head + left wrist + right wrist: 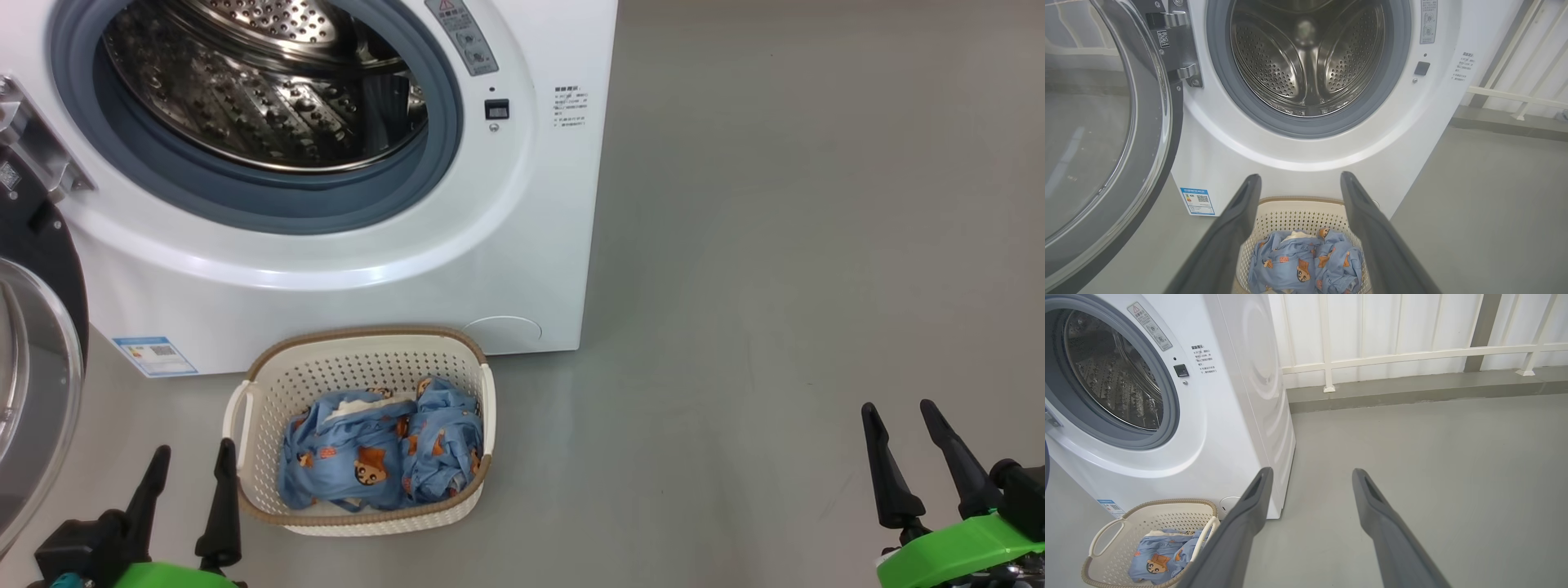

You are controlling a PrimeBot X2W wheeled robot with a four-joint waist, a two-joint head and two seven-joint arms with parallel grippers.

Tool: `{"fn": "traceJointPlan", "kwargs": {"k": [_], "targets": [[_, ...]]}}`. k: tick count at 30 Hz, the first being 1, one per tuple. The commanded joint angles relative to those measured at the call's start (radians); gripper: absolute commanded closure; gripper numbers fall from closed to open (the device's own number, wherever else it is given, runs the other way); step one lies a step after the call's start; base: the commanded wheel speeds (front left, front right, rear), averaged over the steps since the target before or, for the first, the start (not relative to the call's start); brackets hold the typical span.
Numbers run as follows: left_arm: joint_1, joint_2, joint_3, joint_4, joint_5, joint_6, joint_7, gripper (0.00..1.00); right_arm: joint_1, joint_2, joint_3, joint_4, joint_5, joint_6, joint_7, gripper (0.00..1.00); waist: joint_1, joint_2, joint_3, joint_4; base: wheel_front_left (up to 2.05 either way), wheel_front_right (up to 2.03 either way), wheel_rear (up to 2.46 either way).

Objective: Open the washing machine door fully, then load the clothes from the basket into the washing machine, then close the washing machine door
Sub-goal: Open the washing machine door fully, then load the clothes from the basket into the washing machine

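Observation:
The white washing machine [343, 269] fills the upper left of the head view, its steel drum [269, 82] bare inside. The washing machine door [37, 359] [1102, 134] stands swung out to the left. On the floor in front sits the cream basket [269, 384] [1102, 535] holding the blue bear-print clothes [380, 457] [1306, 265]. My left gripper [193, 458] hangs open at the basket's left handle, empty. My right gripper [900, 412] is open over bare floor, well right of the basket.
Grey floor [775, 286] spreads to the right of the machine. In the right wrist view a white railing [1412, 355] and a low kerb run along the back wall.

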Motion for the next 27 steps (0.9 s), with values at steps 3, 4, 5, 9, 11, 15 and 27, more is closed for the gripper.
{"fn": "traceJointPlan", "kwargs": {"k": [3, 4, 5, 9, 11, 15, 27], "targets": [[-0.025, 0.029, 0.029, -0.026, -0.010, -0.002, -0.006, 0.00, -0.003, -0.012, 0.019, -0.029, 0.004, 0.002, -0.012, 0.00, 0.0000, 0.0000, 0.001, 0.001, 0.00, 0.00, 0.00], [-0.025, 0.028, 0.028, -0.025, -0.012, -0.002, -0.006, 0.00, -0.002, -0.012, 0.019, -0.029, 0.004, 0.002, -0.012, 0.00, 0.0000, 0.0000, 0.000, 0.001, 0.00, 0.00, 0.00], [-0.024, 0.028, 0.028, -0.024, -0.015, -0.002, -0.006, 0.00, -0.002, -0.012, 0.019, -0.029, 0.004, 0.002, -0.012, 0.00, 0.0000, 0.0000, -0.001, 0.002, 0.00, 0.00, 0.00], [-0.023, 0.027, 0.026, -0.020, -0.023, -0.002, -0.006, 0.00, -0.002, -0.012, 0.022, -0.028, 0.005, 0.002, -0.012, 0.00, 0.0000, 0.0000, -0.001, 0.001, 0.00, 0.00, 0.00], [-0.024, 0.025, 0.028, -0.018, -0.027, -0.002, -0.006, 0.00, -0.003, -0.008, 0.023, -0.029, 0.003, 0.002, -0.012, 0.00, 0.0000, 0.0000, 0.000, 0.001, 0.00, 0.00, 0.00], [-0.031, 0.027, 0.022, -0.019, -0.041, -0.002, -0.006, 0.00, -0.008, -0.007, 0.023, -0.031, 0.003, 0.002, -0.012, 0.00, 0.0000, 0.0000, 0.006, 0.003, 0.02, -0.09, 0.07], [-0.037, 0.045, 0.016, -0.025, -0.045, -0.002, -0.006, 0.00, -0.018, 0.003, 0.027, -0.033, 0.001, 0.002, -0.012, 0.00, 0.0000, 0.0000, 0.017, 0.005, 0.72, -1.39, 0.68]]}}
